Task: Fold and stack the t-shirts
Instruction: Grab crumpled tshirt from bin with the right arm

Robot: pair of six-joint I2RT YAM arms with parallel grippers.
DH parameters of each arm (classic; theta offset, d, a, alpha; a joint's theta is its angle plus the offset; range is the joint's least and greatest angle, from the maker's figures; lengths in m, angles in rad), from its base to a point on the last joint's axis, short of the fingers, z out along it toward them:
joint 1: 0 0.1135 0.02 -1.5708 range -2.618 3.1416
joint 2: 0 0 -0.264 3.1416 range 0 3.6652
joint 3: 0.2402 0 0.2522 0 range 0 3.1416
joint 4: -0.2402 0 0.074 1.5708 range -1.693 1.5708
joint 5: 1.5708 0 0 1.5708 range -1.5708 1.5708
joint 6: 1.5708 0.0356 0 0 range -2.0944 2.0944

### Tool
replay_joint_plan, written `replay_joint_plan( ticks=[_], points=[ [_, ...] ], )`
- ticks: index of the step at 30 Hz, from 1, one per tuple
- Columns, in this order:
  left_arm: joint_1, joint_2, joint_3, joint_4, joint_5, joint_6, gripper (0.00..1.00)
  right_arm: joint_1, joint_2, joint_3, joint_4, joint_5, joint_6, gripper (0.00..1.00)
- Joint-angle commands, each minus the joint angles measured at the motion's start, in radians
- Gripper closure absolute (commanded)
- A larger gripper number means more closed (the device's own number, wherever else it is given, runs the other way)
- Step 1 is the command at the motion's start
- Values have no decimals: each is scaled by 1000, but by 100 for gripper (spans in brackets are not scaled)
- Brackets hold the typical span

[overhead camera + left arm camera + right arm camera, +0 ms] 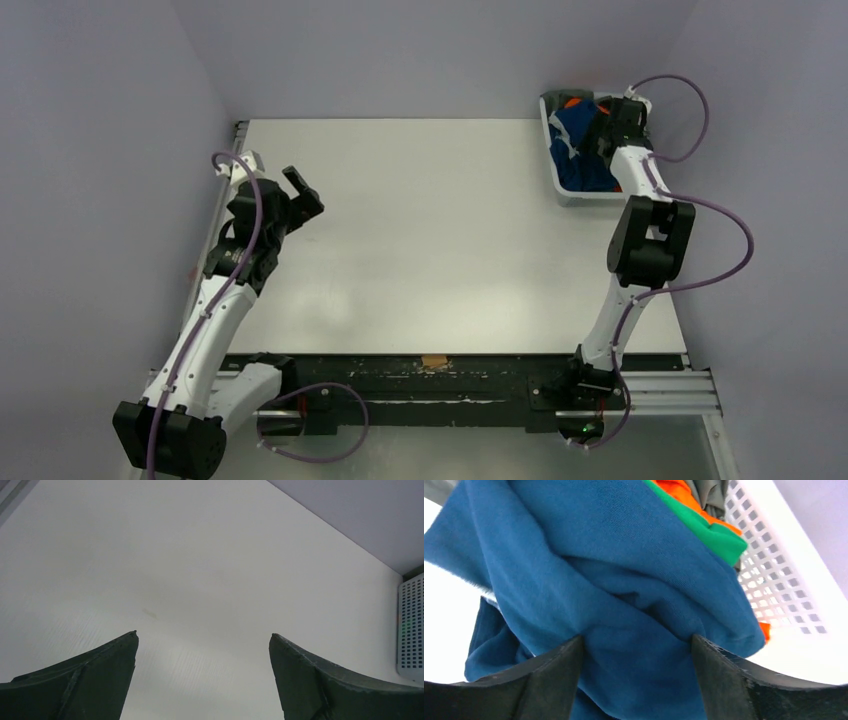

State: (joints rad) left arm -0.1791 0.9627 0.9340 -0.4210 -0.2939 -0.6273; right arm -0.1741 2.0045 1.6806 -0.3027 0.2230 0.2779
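Observation:
A dark blue t-shirt [578, 150] lies crumpled in the white slatted basket [562, 190] at the table's far right corner. In the right wrist view the blue t-shirt [624, 580] fills most of the frame, with a green t-shirt [716, 535] and an orange t-shirt [679, 492] bunched behind it. My right gripper [636, 637] is down in the basket, its jaws wide apart and pressed into the blue cloth, a fold bulging between them. My left gripper [303, 192] hovers open over the bare left part of the table, holding nothing.
The basket wall [784, 580] stands close on the right of the right gripper. A grey piece of cloth [711, 492] lies behind the orange one. In the left wrist view the basket [412, 625] shows at the far right edge. Walls enclose the table.

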Motion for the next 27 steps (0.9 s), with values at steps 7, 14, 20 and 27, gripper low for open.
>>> replay_joint_plan(
  ticks=[7, 14, 20, 27],
  points=[
    [-3, -44, -61, 12, -5, -88, 0, -13, 53, 148, 17, -43, -42, 83],
    [-3, -13, -33, 45, -7, -41, 0, -13, -88, 124, 39, -30, -48, 93],
    [-3, 33, -2, 81, -4, -7, 0, -12, -223, 130, 49, -18, -56, 97],
    [-3, 48, 5, 121, -8, 13, 0, -12, -343, 166, 135, -65, -95, 98]
  ],
)
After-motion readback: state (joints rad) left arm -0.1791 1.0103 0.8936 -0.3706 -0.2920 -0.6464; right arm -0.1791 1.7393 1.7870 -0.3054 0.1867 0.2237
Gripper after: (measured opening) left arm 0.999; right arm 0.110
